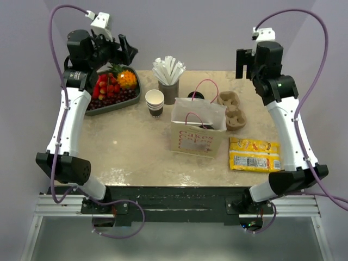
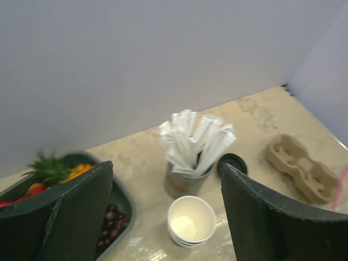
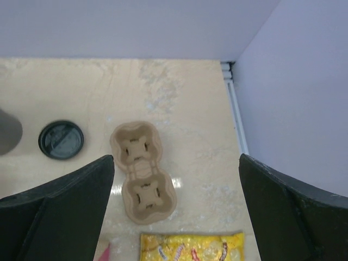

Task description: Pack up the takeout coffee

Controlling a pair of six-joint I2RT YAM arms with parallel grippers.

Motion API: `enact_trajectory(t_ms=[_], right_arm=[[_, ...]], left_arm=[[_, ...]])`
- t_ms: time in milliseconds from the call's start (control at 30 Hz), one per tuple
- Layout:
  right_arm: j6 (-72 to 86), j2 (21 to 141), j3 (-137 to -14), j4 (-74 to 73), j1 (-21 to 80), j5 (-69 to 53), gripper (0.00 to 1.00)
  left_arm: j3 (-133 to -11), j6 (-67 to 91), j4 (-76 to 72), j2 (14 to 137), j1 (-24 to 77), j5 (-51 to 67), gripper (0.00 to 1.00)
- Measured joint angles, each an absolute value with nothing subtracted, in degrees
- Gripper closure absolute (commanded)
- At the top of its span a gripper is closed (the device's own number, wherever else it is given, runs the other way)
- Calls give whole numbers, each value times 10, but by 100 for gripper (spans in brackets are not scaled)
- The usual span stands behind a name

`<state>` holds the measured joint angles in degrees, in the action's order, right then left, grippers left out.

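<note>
One takeout coffee (image 1: pixel 197 95), black lid uppermost, is in one paper bag (image 1: pixel 197 136), which hides its lower part from the top view; one loose black lid lies on the table just behind the bag, between one grey holder of white straws (image 1: pixel 169 81) and one two-cup pulp carrier (image 1: pixel 232 111); nearby are one stack of white-rimmed cups (image 1: pixel 155 102), one fruit tray (image 1: pixel 122 103) and one yellow snack packet (image 1: pixel 254 154); the left gripper (image 2: pixel 166 212) and right gripper (image 3: pixel 176 206) hang raised at the back, fingers wide apart, holding nothing.

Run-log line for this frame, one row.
left hand: open, empty | right hand: open, empty | takeout coffee cup with round black plastic lid: in white paper bag, packed
</note>
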<state>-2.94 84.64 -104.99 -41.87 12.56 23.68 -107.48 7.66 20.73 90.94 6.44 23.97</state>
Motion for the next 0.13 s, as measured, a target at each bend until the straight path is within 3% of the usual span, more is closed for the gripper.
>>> enact_trajectory(t_ms=[133], right_arm=[[-22, 854, -1115, -406, 126, 250, 1]], left_arm=[[-1077, 68, 220, 914, 24, 183, 11]])
